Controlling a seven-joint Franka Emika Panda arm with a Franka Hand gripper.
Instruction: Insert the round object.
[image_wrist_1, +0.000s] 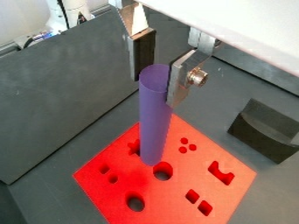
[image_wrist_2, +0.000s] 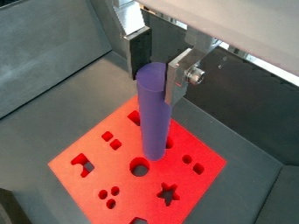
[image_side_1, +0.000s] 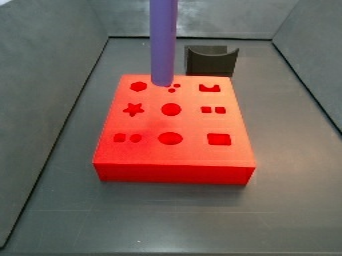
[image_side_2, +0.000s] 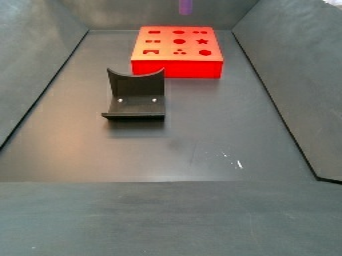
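Observation:
The purple rod (image_wrist_1: 155, 122) hangs upright between my gripper's (image_wrist_1: 158, 75) fingers, which are shut on its top end in both wrist views. It shows the same way in the other wrist view (image_wrist_2: 156, 114), held by my gripper (image_wrist_2: 158, 70). Below it lies the red block (image_wrist_1: 201, 182) with several cut-out holes. The rod's lower end is over the block, close to a round hole (image_wrist_2: 140, 167). In a side view the rod (image_side_1: 162, 40) comes down from the top edge over the block's (image_side_1: 174, 165) back middle part. Its tip (image_side_2: 185, 5) shows above the block (image_side_2: 178, 68). The gripper is out of both side views.
The black fixture (image_side_2: 134, 97) stands on the floor beside the block; it also shows in a side view (image_side_1: 210, 60) and a wrist view (image_wrist_1: 267, 127). Sloped grey walls (image_wrist_1: 59, 96) enclose the dark floor (image_side_2: 187, 150).

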